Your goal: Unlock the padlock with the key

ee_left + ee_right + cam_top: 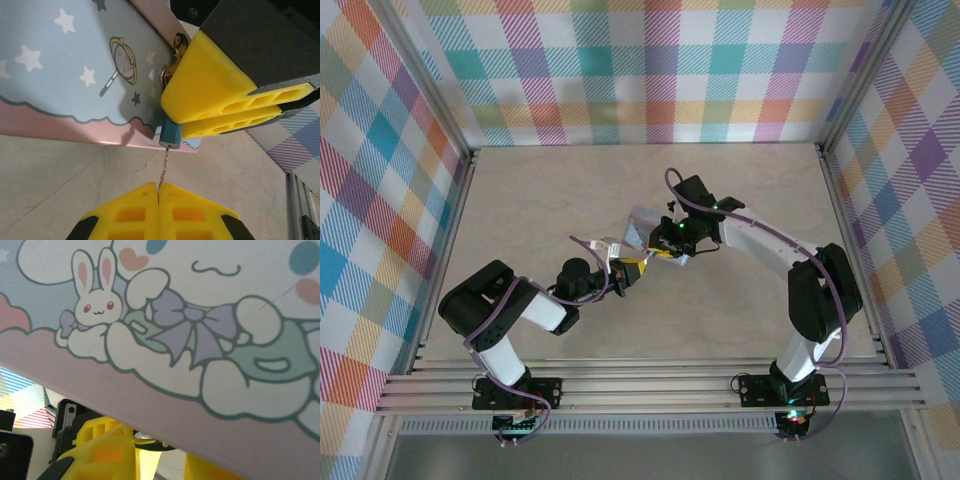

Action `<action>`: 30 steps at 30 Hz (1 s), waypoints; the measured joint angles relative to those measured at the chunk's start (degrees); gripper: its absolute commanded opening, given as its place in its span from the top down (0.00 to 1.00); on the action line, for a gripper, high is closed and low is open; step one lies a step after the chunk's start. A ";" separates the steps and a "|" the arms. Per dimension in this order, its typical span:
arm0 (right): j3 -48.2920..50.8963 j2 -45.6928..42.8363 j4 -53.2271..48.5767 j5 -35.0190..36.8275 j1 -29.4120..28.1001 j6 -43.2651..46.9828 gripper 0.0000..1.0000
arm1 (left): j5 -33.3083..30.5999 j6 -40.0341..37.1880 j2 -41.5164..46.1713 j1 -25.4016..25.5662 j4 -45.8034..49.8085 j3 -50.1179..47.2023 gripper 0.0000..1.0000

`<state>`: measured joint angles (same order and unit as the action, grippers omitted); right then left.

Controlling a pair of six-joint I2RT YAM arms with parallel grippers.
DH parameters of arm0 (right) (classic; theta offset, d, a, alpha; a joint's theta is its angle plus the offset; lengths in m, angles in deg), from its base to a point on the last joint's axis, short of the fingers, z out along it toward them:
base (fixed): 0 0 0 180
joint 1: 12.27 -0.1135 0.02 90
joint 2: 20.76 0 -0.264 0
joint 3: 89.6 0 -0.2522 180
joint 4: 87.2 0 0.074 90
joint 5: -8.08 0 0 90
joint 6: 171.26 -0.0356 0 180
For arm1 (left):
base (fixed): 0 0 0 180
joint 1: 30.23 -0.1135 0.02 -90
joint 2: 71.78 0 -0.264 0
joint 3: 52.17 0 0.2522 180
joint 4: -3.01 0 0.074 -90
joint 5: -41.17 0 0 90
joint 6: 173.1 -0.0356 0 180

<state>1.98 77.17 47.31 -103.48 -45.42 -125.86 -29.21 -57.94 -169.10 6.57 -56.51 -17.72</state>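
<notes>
Plaid walls in many colours [620, 70] close round a pale marbled bench [550, 200] in the overhead view. We see the left arm [520, 310] and the right arm [770, 240] reach toward each other, so that the left jaws and the right jaws meet tip to tip near the bench's middle. A pale blue rectangular cartoon-printed tin [642, 228] sits just behind them.

From the left wrist, we find the left jaws clenched, their yellow fingertips [135, 212] pinching the end of a thin metallic key [163, 172]. The key runs straight ahead from them into the bottom of a small blue-bodied padlock [171, 135]. The padlock sits directly in front of the left jaws. The right jaws' yellow fingers [210, 85] are clamped on it from the right, leaving its lower end sticking out. Brass-coloured fittings [175, 47] show just beyond the padlock, at the tin's edge. The tin's starry, pink-bordered face [60, 75] spreads ahead and to the left.

From the right wrist, we see the tin's printed face [260, 390], with a white rabbit [95, 300] and a lilac bow [192, 325], close over the right jaws. Their yellow fingers [100, 450] show under its pink edge, and from this side we cannot tell what they grasp.
</notes>
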 measured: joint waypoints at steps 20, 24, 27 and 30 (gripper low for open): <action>0.74 0.00 1.09 -1.09 0.52 -0.02 1.00 | -0.02 0.35 -0.50 0.94 -0.42 0.37 1.00; 0.74 0.00 1.09 -1.31 0.52 -0.02 1.00 | -0.04 0.35 -0.83 0.96 -0.42 0.92 1.00; 0.74 0.00 1.09 -1.40 0.52 -0.02 1.00 | -0.24 0.33 -0.83 0.96 -0.42 0.96 1.00; 0.74 0.00 1.14 -1.51 0.57 -0.02 1.00 | -0.26 0.33 -0.83 0.96 -0.44 0.96 1.00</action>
<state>2.73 77.17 48.45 -104.99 -44.85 -125.88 -29.48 -57.61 -169.93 7.53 -56.94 -16.76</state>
